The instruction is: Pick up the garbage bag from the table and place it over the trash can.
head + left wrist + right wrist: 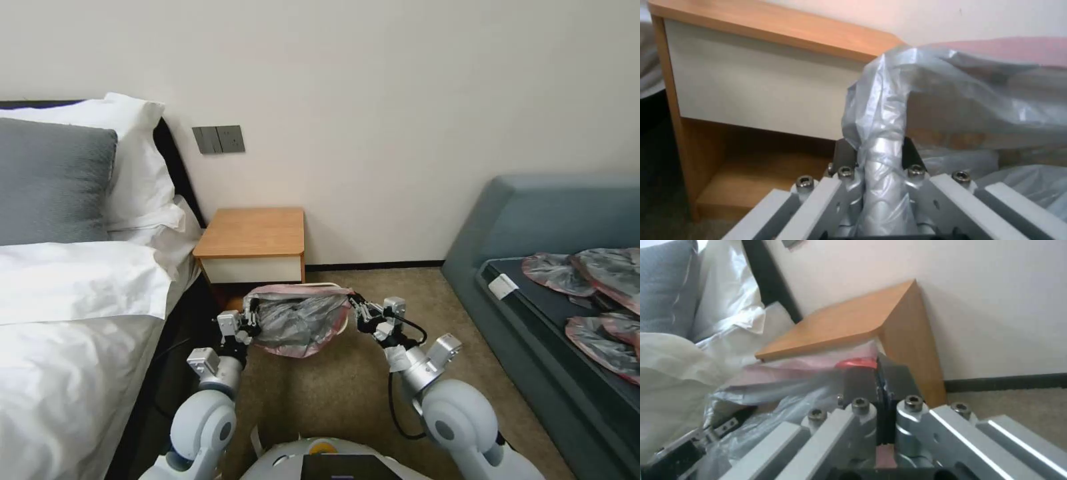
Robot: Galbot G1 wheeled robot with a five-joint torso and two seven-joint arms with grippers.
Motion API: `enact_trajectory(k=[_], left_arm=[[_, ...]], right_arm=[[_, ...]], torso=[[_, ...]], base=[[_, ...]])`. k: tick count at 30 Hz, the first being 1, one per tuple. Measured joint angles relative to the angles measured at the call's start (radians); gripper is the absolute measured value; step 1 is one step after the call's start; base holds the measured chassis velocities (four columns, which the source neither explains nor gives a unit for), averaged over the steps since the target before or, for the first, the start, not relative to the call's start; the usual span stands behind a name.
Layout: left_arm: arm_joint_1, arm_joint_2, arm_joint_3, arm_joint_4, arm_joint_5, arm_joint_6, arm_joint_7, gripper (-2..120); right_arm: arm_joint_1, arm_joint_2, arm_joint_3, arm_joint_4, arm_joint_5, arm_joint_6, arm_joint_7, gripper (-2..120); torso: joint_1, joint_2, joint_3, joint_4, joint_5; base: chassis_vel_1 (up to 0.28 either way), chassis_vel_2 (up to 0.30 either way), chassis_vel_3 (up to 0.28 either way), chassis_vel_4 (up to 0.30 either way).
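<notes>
A: What is the head view giving us, biggest things first?

B: The bed (pixel 73 313) is filling the robot's left side, the grey-blue sofa (pixel 540 220) is sitting on its right with more crumpled bags (pixel 587 273) lying on the seat, and the bench (pixel 253 233) is standing against the wall between them, its orange-brown top bare.

A: And the garbage bag?

B: The garbage bag (pixel 297 320) is hanging in the air in front of the bench, below the level of its top, stretched open between the two arms with its pinkish-red rim showing along the far and lower edges.

A: How are the claws doing?

B: The left claw (pixel 249 319) is clenching a gathered fold at the bag's left edge. The left wrist view is showing that fold running down between the dark fingers (pixel 845 151), with the bench's white drawer front and lower shelf just behind. The right claw (pixel 353 305) is grasping the opposite edge, and the right wrist view is showing its fingers (pixel 861 383) pressed together on a bit of red rim.

A: Anything else there?

B: The right wrist view is also catching the left claw (pixel 722 426) farther off through the plastic, plus a grey pillow (pixel 662 280)
</notes>
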Motion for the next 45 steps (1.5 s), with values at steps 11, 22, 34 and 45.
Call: enact_trajectory(k=[11, 22, 34, 45], left_arm=[[0.006, 0.005, -0.001, -0.005, 0.001, -0.003, 0.045, 3], [0.007, 0.005, -0.005, 0.001, 0.0, -0.033, 0.112, 3], [-0.006, 0.005, -0.043, 0.003, -0.097, -0.043, 0.159, 3], [-0.031, 0.003, -0.052, 0.011, -0.164, -0.023, 0.129, 3]], right_arm=[[0.106, -0.062, 0.029, -0.037, 0.091, -0.021, 0.029, 0], [0.225, -0.135, 0.044, -0.136, 0.201, -0.059, 0.053, 0], [0.243, -0.144, 0.061, -0.202, 0.301, -0.092, 0.025, 0], [0.181, -0.134, 0.107, -0.168, 0.319, -0.111, -0.01, 21]], torso=[[0.0, 0.0, 0.0, 0.0001, 0.0001], [0.0, 0.0, 0.0, 0.0001, 0.0], [0.0, 0.0, 0.0, 0.0001, 0.0], [0.0, 0.0, 0.0, 0.0001, 0.0]], base=[[0.0, 0.0, 0.0, 0.0], [0.0, 0.0, 0.0, 0.0], [0.0, 0.0, 0.0, 0.0], [0.0, 0.0, 0.0, 0.0]])
